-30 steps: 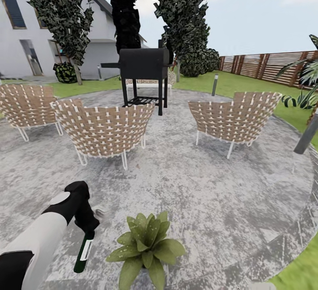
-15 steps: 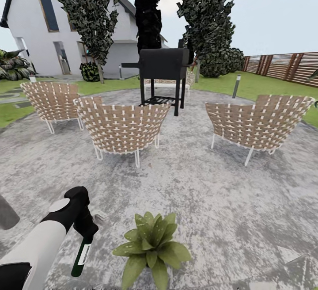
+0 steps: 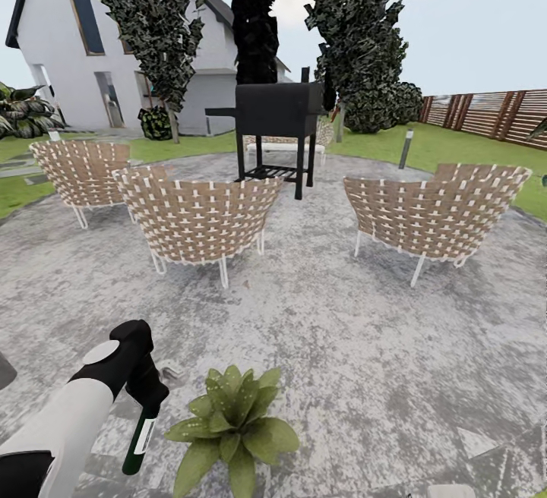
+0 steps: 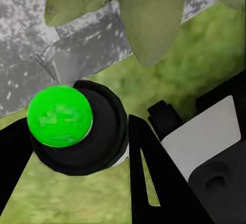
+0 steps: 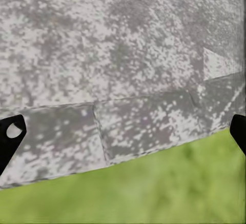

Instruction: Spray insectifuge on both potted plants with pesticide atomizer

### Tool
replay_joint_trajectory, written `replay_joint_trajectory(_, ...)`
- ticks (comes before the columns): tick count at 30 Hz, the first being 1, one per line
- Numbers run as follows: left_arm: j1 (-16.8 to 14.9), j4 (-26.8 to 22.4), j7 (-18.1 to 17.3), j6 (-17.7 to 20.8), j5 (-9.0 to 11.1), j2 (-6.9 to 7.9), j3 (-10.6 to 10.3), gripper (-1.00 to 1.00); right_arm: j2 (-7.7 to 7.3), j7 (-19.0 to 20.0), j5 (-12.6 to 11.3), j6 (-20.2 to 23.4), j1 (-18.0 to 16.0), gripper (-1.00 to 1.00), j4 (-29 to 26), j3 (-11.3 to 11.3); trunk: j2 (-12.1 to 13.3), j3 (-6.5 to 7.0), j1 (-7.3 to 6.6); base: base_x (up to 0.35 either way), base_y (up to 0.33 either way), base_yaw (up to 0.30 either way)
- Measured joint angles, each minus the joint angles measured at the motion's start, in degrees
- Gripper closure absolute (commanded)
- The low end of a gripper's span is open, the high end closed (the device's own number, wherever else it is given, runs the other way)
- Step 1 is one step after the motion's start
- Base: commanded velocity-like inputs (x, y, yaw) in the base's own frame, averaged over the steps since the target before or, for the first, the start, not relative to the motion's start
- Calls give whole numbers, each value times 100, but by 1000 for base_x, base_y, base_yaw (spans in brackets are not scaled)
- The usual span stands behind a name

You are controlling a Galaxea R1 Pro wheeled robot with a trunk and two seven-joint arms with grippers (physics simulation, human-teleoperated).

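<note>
**A:** Any idea which way the atomizer (image 3: 142,437) points? Hard to read from the head view.

**B:** Hangs base-down, long axis close to vertical, leaning a touch so the base swings toward the robot. Whitish spray head up top, poking out toward the plant (image 3: 232,422). From the left wrist, seen end-on as a bright green disc in a black ring (image 4: 60,116).

**A:** And relative to the left gripper (image 3: 150,398)?

**B:** Sits right in it. Clamped around the bottle's upper part just under the spray head, with most of the dark body dangling below the fingers. Black fingers (image 4: 148,172) hugging both sides in the wrist shot.

**A:** Where over the patio (image 3: 365,346)?

**B:** Up in the air near the patio's near edge, just beside the plant on its left, not touching the leaves. Broad leaves (image 4: 148,19) looming close in the wrist view, grass beyond.

**A:** Pot?

**B:** Hidden under the rosette, can't tell.

**A:** Right gripper (image 5: 123,134)?

**B:** Spread wide, nothing between the tips, hanging over the patio's edge stones and the lawn (image 5: 154,188).
</note>
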Motion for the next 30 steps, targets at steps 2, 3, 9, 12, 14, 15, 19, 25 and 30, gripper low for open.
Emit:
replay_joint_trajectory(2, 0, 0, 0, 0, 2, 2, 1, 100, 1, 0, 0, 0, 0, -100, -2, 0, 0, 0, 0, 155, -263, 0)
replay_joint_trajectory(3, 0, 0, 0, 0, 0, 2, 2, 100, 1, 0, 0, 0, 0, -100, -1, 0, 0, 0, 0, 149, -261, 6)
replay_joint_trajectory(9, 1, -2, 0, 0, 0, 34, 2, 100, 2, -1, -1, 1, -1, -100, 1, 0, 0, 8, 1, 32, -264, 213)
replay_joint_trajectory(12, 2, -23, 1, 0, -1, 52, -3, 100, 2, 0, -1, 1, -1, -100, 1, 0, 0, 14, 3, -195, -217, 268)
replay_joint_trajectory(14, 2, -26, 1, 0, -1, 59, -2, 100, 2, 0, 0, 1, 0, -100, 6, 0, 0, 18, 4, -254, -184, 269)
replay_joint_trajectory(15, 2, -27, 4, 0, -1, 64, -1, 100, 2, 0, 0, 1, 0, -100, 7, 0, 0, 20, 4, -267, -175, 270)
replay_joint_trajectory(19, 5, -21, 233, -1, 0, 76, 9, 100, 2, 0, 0, 1, -1, -100, 11, 0, 0, 29, 4, -273, -168, 270)
replay_joint_trajectory(25, 78, -19, 715, 3, 78, 105, 33, 100, 2, 1, -7, 4, -2, -100, 11, 0, 0, 39, 4, -279, -140, 197)
replay_joint_trajectory(30, 81, -25, 747, 5, 82, 91, 34, 100, 2, 8, -15, 3, 0, -100, 9, 0, 0, 40, 2, -121, -55, 13)
